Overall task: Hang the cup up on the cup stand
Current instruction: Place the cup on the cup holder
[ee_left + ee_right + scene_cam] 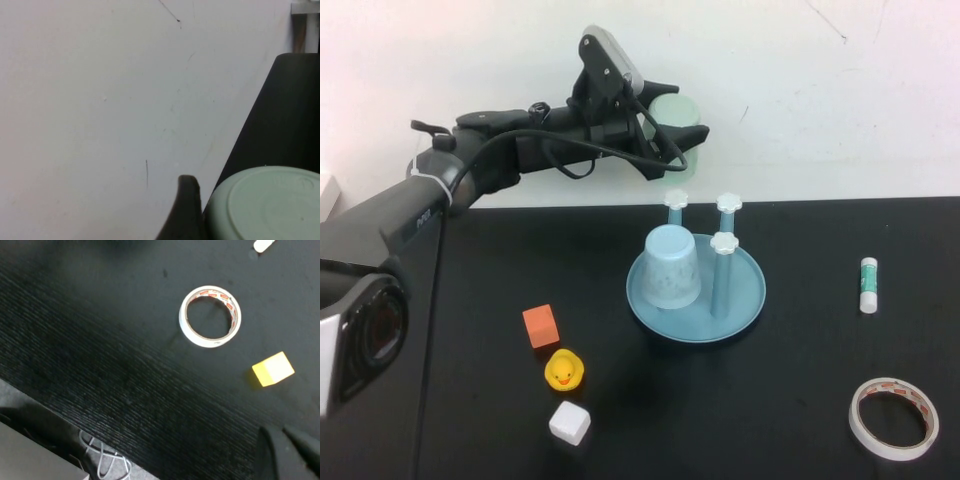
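Observation:
My left gripper (670, 125) is shut on the pale mint-green cup (678, 110) and holds it high in the air, behind and above the cup stand. In the left wrist view the cup's base (270, 205) fills the corner beside one dark finger (186, 210). The cup stand (750, 300) is a round teal-blue tray with three white-capped pegs (729, 203). A light blue speckled cup (672, 265) sits upside down on its left side. My right gripper (282, 432) is out of the high view; it hovers over the black table, shut and empty.
An orange cube (541, 326), a yellow duck (564, 370) and a white cube (569, 423) lie left of the stand. A glue stick (868, 284) and a tape roll (860, 420) lie right. The right wrist view shows the tape roll (186, 322) and a yellow block (273, 368).

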Robot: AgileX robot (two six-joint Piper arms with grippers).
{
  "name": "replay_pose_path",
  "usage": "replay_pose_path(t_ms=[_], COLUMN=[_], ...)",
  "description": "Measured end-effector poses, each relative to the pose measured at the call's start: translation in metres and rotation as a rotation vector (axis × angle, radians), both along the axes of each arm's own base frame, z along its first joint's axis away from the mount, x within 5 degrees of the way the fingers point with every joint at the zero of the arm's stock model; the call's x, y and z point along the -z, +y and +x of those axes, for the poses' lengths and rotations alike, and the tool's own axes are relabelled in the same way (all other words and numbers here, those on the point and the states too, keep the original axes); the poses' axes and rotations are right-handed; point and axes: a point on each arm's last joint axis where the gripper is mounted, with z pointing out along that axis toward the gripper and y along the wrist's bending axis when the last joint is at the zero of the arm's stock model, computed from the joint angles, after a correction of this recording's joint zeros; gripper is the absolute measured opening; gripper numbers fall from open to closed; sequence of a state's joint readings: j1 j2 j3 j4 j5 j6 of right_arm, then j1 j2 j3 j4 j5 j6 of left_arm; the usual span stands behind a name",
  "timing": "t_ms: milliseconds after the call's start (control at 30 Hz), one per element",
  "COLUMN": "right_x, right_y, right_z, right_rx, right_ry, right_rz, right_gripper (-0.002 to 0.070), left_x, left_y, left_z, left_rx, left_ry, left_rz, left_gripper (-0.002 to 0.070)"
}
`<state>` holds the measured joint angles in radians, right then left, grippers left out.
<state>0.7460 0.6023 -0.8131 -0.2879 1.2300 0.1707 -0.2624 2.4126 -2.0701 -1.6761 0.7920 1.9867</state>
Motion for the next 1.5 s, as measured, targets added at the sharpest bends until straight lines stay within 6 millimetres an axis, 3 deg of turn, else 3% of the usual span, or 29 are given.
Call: replay_pose_path(t_ms=[367, 733, 1033, 1333, 1500], right_x=[0.000, 0.000, 0.000, 0.000, 0.000], right_y=[0.000, 0.000, 0.000, 0.000, 0.000], right_z=[0.000, 0.000, 0.000, 0.000, 0.000], right_rx=[0.004, 0.019, 0.021, 0.021, 0.008], right_ry=[0.001, 0.004, 0.005, 0.005, 0.002], right_rz=[0.003, 0.014, 0.015, 0.014, 0.005], right_gripper=[0.0001, 0.0001, 0.0001, 0.0001, 0.0001], left_x=[0.032, 0.032, 0.034, 0.037, 0.037], left_y=[0.003, 0.002, 0.003, 0.006, 0.006], left_z=[0.005, 0.005, -0.003, 0.004, 0.004], left_rx=[0.015, 0.018, 0.120, 0.035, 0.030], left_ry=[0.094, 0.100, 0.114, 0.109, 0.139], left_rz=[-0.014, -0.018, 0.014, 0.039, 0.023], left_gripper=[0.0542, 0.0542, 0.0542, 0.0544, 0.0596])
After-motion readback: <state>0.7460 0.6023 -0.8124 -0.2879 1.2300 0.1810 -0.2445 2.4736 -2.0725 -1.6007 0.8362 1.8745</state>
